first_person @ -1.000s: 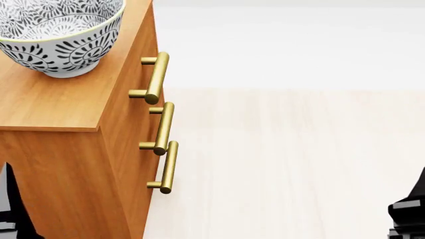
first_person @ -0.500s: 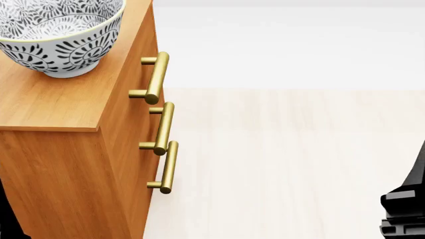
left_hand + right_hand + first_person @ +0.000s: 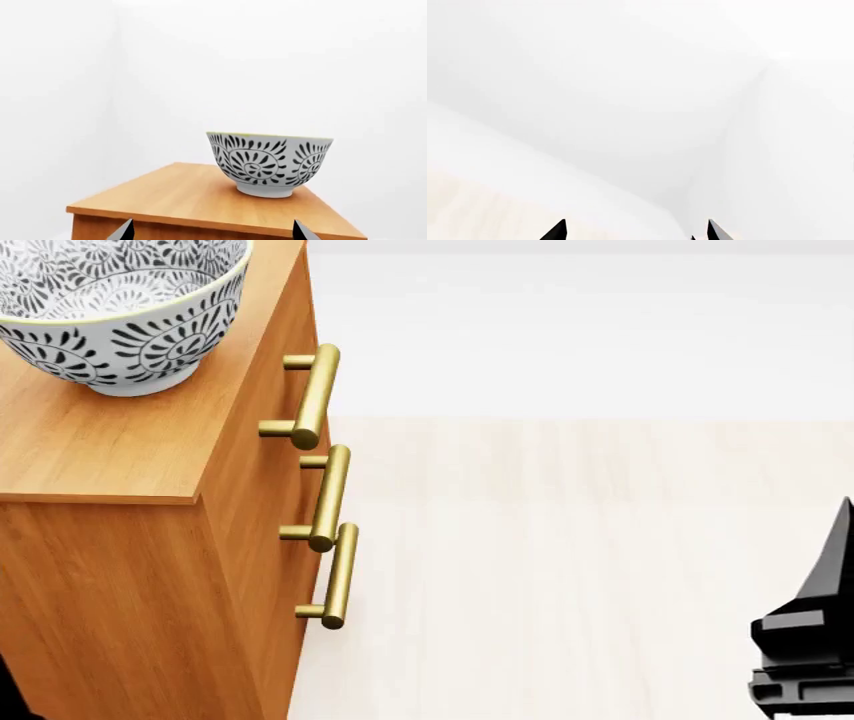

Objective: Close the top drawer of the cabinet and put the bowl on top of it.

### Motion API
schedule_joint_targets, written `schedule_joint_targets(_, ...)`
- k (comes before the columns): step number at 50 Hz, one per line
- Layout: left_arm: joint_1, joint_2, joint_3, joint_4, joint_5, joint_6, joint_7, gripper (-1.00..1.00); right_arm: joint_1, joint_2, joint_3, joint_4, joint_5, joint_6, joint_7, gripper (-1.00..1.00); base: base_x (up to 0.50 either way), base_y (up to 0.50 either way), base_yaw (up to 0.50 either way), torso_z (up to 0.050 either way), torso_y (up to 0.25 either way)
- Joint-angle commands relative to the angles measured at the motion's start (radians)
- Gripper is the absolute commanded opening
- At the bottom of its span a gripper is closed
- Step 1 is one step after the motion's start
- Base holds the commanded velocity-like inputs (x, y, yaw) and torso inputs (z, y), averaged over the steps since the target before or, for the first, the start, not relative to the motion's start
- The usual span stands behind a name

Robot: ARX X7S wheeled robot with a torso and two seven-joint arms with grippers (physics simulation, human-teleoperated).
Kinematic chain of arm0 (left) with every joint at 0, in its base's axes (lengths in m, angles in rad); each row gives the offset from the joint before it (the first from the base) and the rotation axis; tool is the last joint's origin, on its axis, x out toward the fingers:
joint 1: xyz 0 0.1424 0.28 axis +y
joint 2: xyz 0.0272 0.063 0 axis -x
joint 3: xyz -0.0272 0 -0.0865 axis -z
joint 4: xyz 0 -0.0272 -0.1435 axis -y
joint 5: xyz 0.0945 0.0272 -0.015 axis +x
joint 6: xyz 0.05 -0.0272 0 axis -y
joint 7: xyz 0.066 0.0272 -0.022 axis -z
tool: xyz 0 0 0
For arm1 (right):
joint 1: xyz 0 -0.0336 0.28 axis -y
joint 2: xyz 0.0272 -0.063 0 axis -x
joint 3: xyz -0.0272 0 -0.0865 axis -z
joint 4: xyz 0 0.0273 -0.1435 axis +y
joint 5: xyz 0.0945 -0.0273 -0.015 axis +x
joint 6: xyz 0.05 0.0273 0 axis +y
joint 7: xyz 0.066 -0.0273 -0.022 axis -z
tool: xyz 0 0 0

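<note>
Over the last second the scene on the cabinet (image 3: 120, 455) is unchanged: the bowl (image 3: 118, 310) is seen at the same spot on the flat top, upright, and the top drawer (image 3: 283, 380) is seen flush with the two drawers below it. What has shifted is at the edges of the head view, where the dark shape at the lower left has all but slipped out of sight and the right gripper (image 3: 807, 645) has risen further into the lower right corner. This is judged to mean that both parts of the task are done and that the arms are being drawn back. In the left wrist view the left gripper (image 3: 212, 231) is shown with its two tips spread wide and nothing between them, the bowl standing well apart from it on the wood; in the right wrist view the right one's tips are likewise parted and empty, pointed at bare white walls. By count: one cabinet, one bowl, three drawer fronts, three brass handles (image 3: 312, 398), and two grippers. No further object is to be counted on the pale floor (image 3: 574, 570)
</note>
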Motion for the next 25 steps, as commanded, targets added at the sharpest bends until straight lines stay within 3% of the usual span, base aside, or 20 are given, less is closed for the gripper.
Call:
schedule_joint_targets(1, 0.013, -0.008, -0.004, 0.016, 0.010, 0.005, -0.010, 1.00, 0.020, 0.000, 0.027, -0.039, 0.022, 0.023, 0.021, 1.00, 0.00, 0.00, 0.00, 0.000, 0.000)
schedule_joint_targets(25, 0.017, -0.039, -0.013, 0.074, 0.001, -0.005, -0.042, 1.00, 0.068, 0.000, 0.090, -0.104, 0.082, 0.077, 0.044, 1.00, 0.00, 0.00, 0.00, 0.000, 0.000)
